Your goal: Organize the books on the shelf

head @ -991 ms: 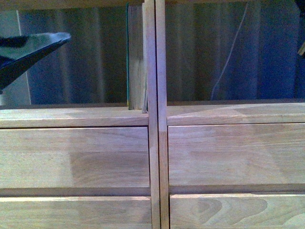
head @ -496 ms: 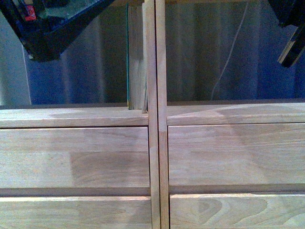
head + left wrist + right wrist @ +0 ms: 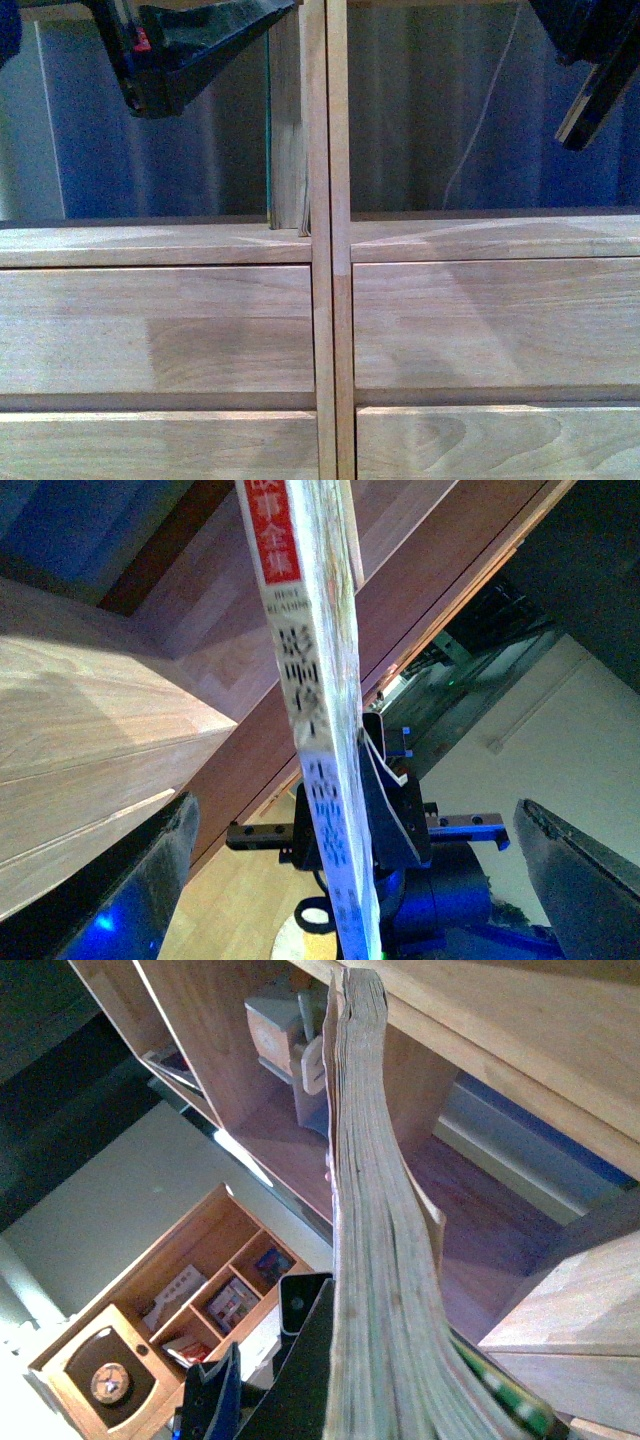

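**Front view.** The left claw is hanging high before the left bay of the shelf, with a dark slab showing a red mark in front of it. The right claw is hanging high at the right bay. The teal book is standing upright in the left bay, touching the double post.

**Left wrist view.** The pale softcover is running lengthwise between the fingers, white spine with a red block facing the camera. The fingers are standing spread, clear of the spine on both sides. I cannot tell from here whether the right claw is bearing the softcover.

**Right wrist view.** A wavy block of page edges is rising from where the claw sits. I cannot tell whether it is the same softcover, but this claw is pinching it.

**Judgement.** If the block is the same softcover, the step is passing the softcover from the right claw to the left. It calls for:
- keeping it vertical, spine outward
- not knocking the teal book over
- letting go only once the softcover is held by the left claw, since a limp softcover is likely to slump
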### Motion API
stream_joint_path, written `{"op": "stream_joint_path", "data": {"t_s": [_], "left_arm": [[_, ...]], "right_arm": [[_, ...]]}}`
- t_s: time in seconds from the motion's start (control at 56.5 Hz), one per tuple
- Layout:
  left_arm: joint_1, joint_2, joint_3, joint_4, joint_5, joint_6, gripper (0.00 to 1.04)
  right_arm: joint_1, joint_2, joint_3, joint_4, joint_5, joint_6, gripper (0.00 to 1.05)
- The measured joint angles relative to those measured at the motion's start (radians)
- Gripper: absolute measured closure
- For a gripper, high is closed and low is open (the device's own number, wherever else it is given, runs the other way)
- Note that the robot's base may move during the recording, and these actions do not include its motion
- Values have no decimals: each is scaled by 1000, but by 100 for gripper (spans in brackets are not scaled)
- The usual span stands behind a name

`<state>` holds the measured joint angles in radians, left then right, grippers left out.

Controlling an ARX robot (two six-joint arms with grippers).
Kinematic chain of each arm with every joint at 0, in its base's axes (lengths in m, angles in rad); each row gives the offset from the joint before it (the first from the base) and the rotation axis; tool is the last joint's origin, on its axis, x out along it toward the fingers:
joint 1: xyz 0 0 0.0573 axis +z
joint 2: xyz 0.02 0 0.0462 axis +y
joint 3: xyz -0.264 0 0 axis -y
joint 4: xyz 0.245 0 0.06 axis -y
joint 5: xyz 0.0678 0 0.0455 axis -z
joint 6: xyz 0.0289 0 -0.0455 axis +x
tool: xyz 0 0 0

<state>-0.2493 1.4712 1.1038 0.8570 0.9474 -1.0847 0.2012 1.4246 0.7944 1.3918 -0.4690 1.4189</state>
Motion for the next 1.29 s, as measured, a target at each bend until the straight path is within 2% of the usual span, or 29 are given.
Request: {"op": "stream_joint_path", "data": {"t_s": [0.106,0.301,0.549,0.655,0.673,0.743,0.938,1.133,1.221,1.292], "left_arm": [[-20,24,21,-14,-21,6,9],[-69,40,28,-39,-67,34,38],[-93,42,31,31,-110,23,76],[-90,42,29,68,-110,11,89],[-90,42,27,74,-110,9,92],[-84,39,16,96,-105,1,98],[-41,-17,-42,135,-62,-2,98],[37,-88,-80,180,-28,5,98],[83,-108,-89,203,-17,5,98],[124,-118,-93,201,-6,16,98]], "right_arm": [[13,0,-9,0,-11,0,97],[32,0,-24,0,-25,0,97],[36,0,-34,3,-14,3,97],[37,0,-34,7,-15,2,96],[37,0,-34,8,-16,3,90],[37,0,-34,8,-19,3,82],[36,0,-34,8,-22,3,49],[36,0,-34,8,-22,3,25],[36,0,-34,8,-22,3,11],[36,0,-34,8,-22,3,5]]}}
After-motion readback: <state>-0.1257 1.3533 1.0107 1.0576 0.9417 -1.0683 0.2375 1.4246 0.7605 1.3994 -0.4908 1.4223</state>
